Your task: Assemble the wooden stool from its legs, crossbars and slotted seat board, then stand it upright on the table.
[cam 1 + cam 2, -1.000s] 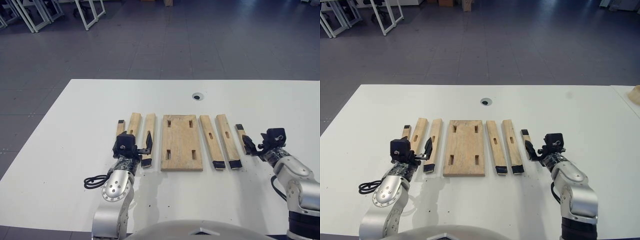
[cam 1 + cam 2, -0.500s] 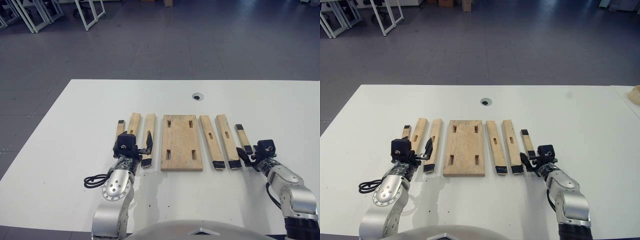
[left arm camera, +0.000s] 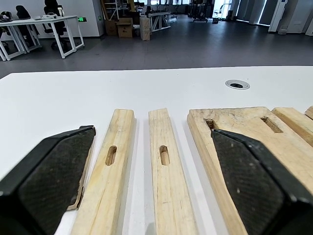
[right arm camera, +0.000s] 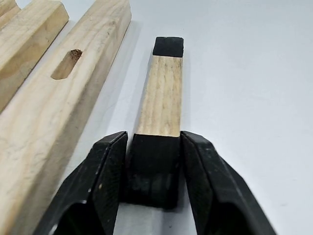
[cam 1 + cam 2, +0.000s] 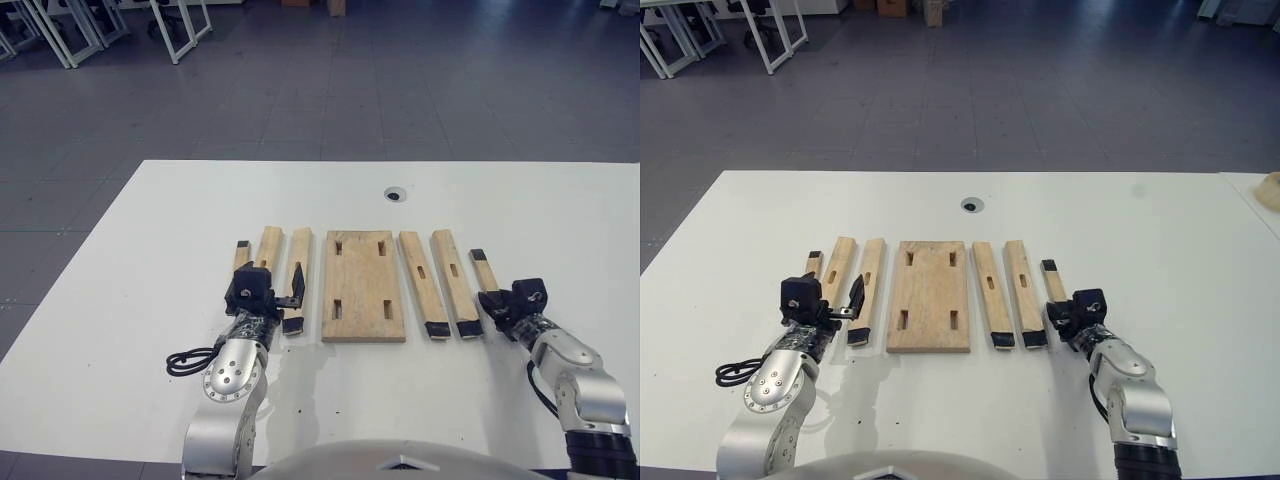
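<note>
Right pincer (image 4: 154, 139) clamps the black-capped near end of a short crossbar (image 4: 160, 95) lying flat on the table (image 5: 150, 260). The left pincer (image 3: 152, 132) hangs open over two legs (image 3: 164, 196). With the seat board (image 5: 362, 285) and all parts loose, assembly looks barely begun.

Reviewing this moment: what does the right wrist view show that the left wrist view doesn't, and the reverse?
Only the right wrist view: the right tool shut on the black-capped near end of the short crossbar, which lies flat.
Only the left wrist view: the left tool open at the near ends of two slotted legs, the seat board beside them, and the cable hole farther off.
Both: the white table and flat slotted legs; the right-side leg is a different piece.
</note>
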Controlling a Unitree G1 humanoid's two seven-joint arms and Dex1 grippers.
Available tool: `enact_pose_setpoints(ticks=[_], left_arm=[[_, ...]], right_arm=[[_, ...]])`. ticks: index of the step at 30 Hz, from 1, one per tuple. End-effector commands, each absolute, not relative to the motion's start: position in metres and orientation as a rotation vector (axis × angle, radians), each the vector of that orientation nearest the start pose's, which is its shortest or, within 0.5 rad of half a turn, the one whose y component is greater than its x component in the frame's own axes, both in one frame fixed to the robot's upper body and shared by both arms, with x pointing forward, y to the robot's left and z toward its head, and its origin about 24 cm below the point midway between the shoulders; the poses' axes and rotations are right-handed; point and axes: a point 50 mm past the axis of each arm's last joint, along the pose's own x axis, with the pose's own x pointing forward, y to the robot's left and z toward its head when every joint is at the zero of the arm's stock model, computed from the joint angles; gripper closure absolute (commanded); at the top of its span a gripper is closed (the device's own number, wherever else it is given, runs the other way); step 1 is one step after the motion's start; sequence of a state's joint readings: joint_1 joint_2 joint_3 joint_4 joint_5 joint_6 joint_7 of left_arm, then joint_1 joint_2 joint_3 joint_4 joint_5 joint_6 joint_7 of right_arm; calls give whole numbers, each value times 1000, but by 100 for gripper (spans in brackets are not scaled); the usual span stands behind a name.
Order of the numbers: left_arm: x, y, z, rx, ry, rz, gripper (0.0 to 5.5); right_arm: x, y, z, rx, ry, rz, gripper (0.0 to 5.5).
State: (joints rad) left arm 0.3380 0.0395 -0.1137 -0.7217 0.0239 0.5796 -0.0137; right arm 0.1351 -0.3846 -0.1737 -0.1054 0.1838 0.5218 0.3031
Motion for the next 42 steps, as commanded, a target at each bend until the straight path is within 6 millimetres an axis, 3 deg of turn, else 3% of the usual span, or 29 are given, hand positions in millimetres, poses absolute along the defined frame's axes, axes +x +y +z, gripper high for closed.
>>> enact_pose_setpoints(ticks=[1, 5, 8, 10, 13, 18, 25, 32, 38, 42], left_arm=[[181, 146, 85, 44, 182, -33, 113], [183, 148, 83, 34, 195, -37, 113], [195, 154, 84, -90, 205, -116, 113], [214, 161, 94, -260, 218, -192, 113], [243, 167, 125, -523, 207, -432, 113], [277, 163, 154, -827, 249, -675, 113], [286, 145, 146, -857, 372, -724, 113], [292, 131, 147, -851, 387, -770, 113], [296, 132, 144, -842, 385, -727, 113], [296, 128, 146, -875, 410, -765, 187]], right_arm=[[190, -270, -9, -163, 695, -28, 422], [202, -264, 3, -148, 612, -22, 422], [237, -254, 58, -213, 329, -5, 422], [256, -237, 97, -235, 138, 59, 422], [267, -204, 124, -244, -16, 202, 422], [268, -149, 125, -182, -79, 450, 422], [258, -107, 130, -115, -110, 587, 422], [248, -85, 127, -96, -104, 671, 422], [239, -77, 123, -82, -88, 712, 422], [235, -73, 120, -73, -74, 713, 422]])
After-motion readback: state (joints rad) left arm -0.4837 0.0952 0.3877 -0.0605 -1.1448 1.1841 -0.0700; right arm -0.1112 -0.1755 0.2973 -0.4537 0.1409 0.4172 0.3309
